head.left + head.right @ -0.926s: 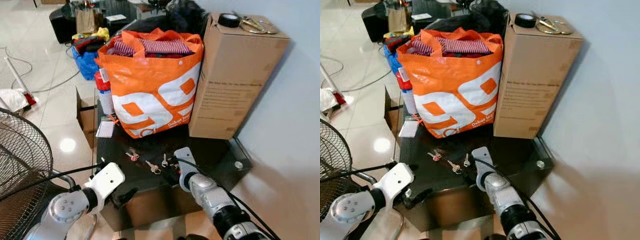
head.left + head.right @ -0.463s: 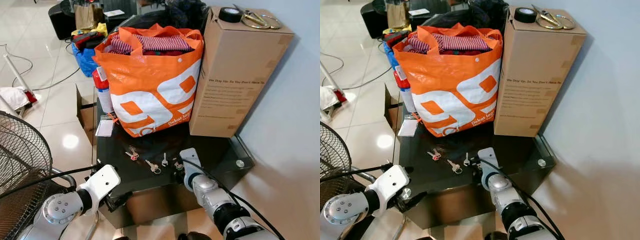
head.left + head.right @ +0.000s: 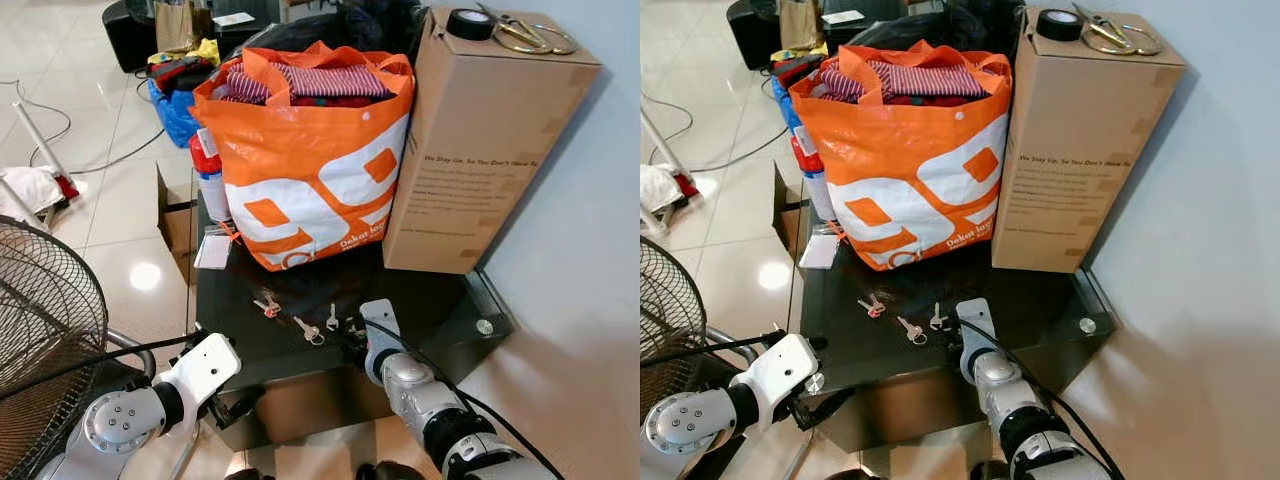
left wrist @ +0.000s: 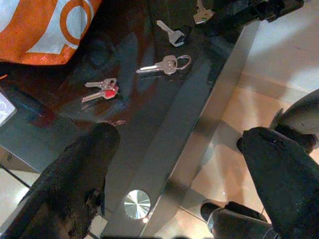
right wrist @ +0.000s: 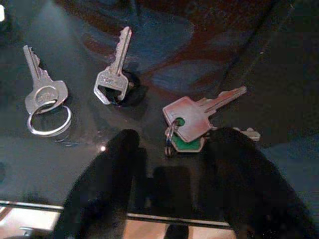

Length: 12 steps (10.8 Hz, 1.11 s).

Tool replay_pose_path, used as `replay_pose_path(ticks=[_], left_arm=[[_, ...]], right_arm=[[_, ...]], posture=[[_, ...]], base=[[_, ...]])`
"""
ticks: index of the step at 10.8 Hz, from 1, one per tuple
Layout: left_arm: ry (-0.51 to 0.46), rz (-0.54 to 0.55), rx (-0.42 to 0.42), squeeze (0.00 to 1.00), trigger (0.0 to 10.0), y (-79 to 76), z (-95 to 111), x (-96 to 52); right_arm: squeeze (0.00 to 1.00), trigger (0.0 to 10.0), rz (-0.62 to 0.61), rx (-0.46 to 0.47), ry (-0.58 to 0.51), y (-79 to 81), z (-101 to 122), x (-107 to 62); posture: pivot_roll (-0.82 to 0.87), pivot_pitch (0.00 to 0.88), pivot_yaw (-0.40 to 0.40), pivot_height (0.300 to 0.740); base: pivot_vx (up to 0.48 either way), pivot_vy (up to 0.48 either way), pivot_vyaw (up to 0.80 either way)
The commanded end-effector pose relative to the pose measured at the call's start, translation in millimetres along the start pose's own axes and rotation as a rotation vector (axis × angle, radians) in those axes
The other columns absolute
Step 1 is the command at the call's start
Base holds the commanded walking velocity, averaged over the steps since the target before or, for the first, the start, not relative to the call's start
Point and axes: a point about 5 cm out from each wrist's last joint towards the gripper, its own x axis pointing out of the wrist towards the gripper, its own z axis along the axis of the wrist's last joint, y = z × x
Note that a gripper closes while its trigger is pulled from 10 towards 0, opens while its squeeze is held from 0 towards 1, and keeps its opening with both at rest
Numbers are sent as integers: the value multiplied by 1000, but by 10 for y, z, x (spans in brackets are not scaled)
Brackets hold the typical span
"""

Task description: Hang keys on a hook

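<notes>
Lying flat on the dark glass worktop (image 3: 440,300), near its front edge: keys with a green tag (image 5: 192,127), sitting between the two spread fingers of the right hand (image 5: 172,164), just ahead of the fingertips. Not yet gripping; fingers (image 5: 107,169) standing apart on either side of the bunch, touching cannot be told. Reaching in low from the front edge of the worktop, right hand showing in the head views at the keys (image 3: 958,335).

Lying just beside the green-tagged bunch, toward the robot's left: a single key with a dark cap (image 5: 113,74), then a key on a bare ring (image 5: 44,94), then, further left, keys with a red tag (image 4: 102,89). All resting flat and apart from one another.

Hanging lower at the front left corner of the worktop: left hand (image 4: 174,184), fingers wide apart and holding nothing.

Standing at the back of the worktop: orange shopping bag (image 3: 305,160) filled with clothes, touching a tall cardboard box (image 3: 480,140) on its right. Resting on the box top: roll of black tape (image 3: 468,22) and scissors (image 3: 525,35). Standing on the tiled floor to the robot's left: wire-guarded fan (image 3: 40,320).
</notes>
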Motion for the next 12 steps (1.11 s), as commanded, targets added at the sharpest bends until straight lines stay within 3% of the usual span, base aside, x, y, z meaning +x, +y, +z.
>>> replay_pose_path(ticks=[1,9,12], left_arm=[[-2,-5,15,31,10000,10,28,-31],[-5,-9,30,31,10000,54,87,-31],[-22,8,19,27,10000,69,70,72]], right_arm=[[0,0,-3,-3,-6,-5,25,7],[0,0,-40,25,-2,-43,21,15],[0,0,3,21,-33,-77,127,22]], posture=[[33,87,-7,740],[31,83,7,740],[14,33,7,740]], base=[[0,0,0],[0,0,0],[0,0,0]])
